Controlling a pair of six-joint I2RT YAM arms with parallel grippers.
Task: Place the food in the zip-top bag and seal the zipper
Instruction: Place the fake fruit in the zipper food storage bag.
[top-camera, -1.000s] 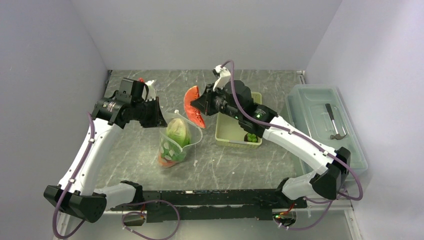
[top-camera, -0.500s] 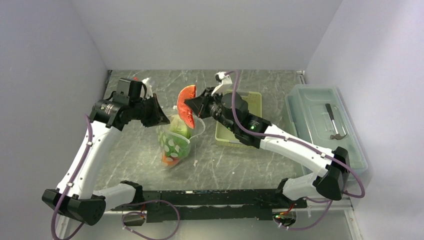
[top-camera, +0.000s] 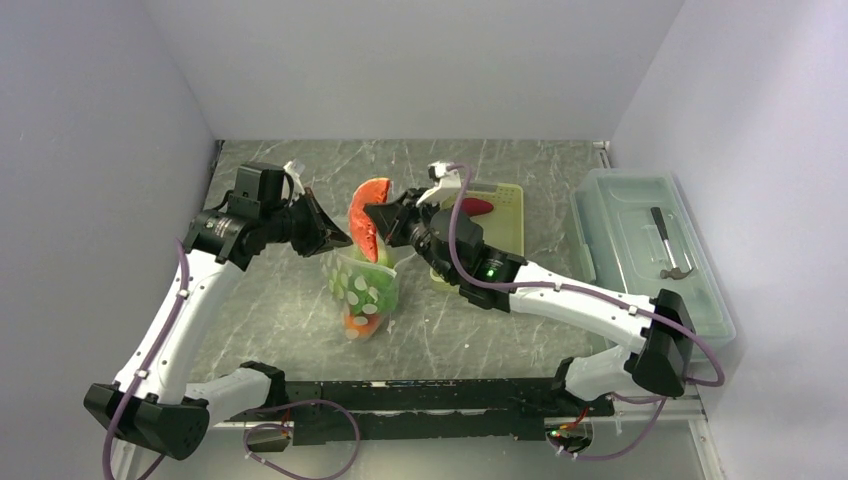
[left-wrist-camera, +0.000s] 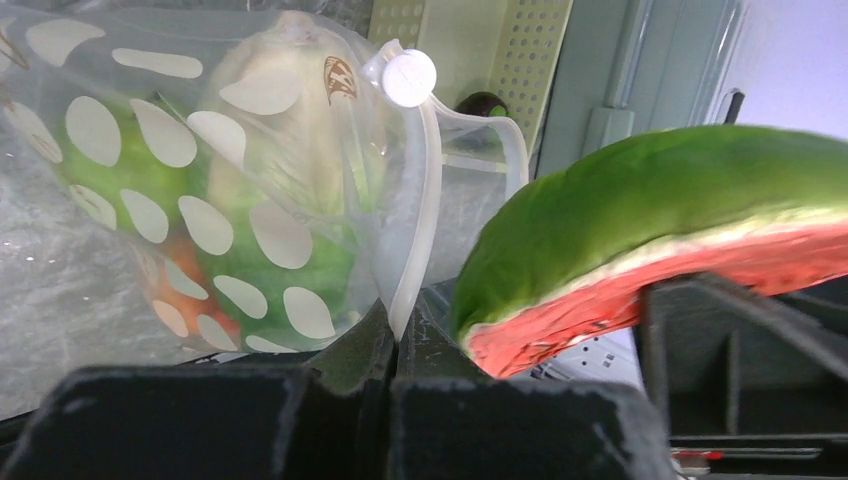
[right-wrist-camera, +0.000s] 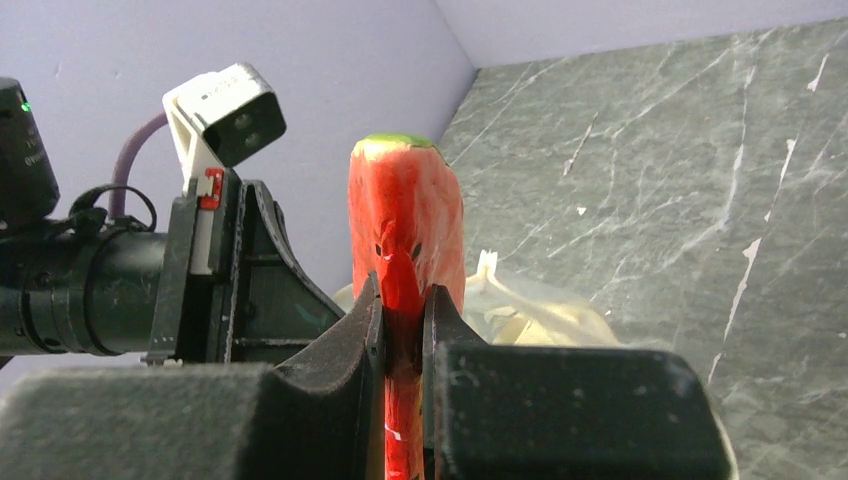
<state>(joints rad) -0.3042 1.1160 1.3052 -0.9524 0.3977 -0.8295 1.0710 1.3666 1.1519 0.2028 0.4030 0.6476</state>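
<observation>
From above, the left gripper (top-camera: 337, 240) pinches the rim of the zip-top bag (top-camera: 368, 292), and the right gripper (top-camera: 378, 218) is clamped on a watermelon slice (top-camera: 360, 205) at the bag's mouth. In the left wrist view, the fingers are pressed together on the bag's edge, with lettuce (left-wrist-camera: 290, 150) inside. In the right wrist view, the fingers squeeze the slice's red flesh.

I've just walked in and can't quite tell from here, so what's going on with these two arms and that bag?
The robot is packing toy food into a clear dotted bag. The left claw is shut on the bag's rim, holding the mouth up and open. The right claw grips a watermelon slice just above that mouth, not yet inside. Already in the bag are lettuce and an orange-red piece. A red piece lies in the yellow-green basket. The bag is unsealed.
</observation>
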